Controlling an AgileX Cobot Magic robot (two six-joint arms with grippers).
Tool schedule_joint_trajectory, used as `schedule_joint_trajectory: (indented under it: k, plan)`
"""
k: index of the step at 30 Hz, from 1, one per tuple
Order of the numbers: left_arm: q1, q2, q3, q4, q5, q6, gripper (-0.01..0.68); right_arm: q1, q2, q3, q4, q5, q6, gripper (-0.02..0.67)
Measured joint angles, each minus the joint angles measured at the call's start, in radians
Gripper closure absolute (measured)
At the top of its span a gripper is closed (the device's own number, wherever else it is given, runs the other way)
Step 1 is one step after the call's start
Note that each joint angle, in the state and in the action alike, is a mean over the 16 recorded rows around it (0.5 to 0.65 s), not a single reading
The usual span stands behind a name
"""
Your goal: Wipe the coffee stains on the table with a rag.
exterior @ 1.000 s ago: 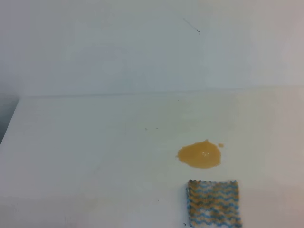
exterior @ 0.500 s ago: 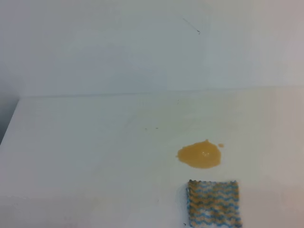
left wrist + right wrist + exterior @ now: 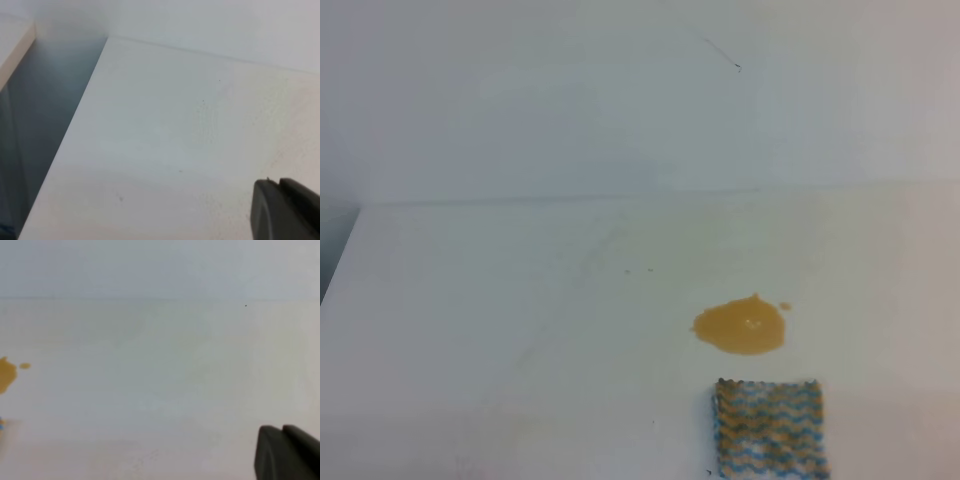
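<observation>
The rag (image 3: 769, 428) lies flat at the near edge of the surface (image 3: 520, 300), right of centre, untouched. Just beyond it, apart, sits the stain (image 3: 741, 326) (a droplet (image 3: 785, 306) at its far right). Both wrist views show dark fingers (image 3: 285, 210) (image 3: 286, 452) pressed together, closed on nothing.

open table (image 3: 500, 300), rag (image 3: 769, 428) unobstructed, near stains (image 3: 741, 327)

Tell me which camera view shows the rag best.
The exterior high view. There the striped rag lies flat on the table just below the coffee stain, nearly whole, only its bottom edge cut off. The right wrist view catches just a blue sliver at its left edge. The left wrist view shows none of it.
</observation>
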Motion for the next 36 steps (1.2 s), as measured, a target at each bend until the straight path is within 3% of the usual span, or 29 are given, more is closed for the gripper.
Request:
schedule_joint_trajectory:
  k: [36]
  plan:
    - [0.000,0.000,0.000,0.000,0.000,-0.001,0.674,0.000,0.000,0.000,0.000,0.000,0.000,0.652]
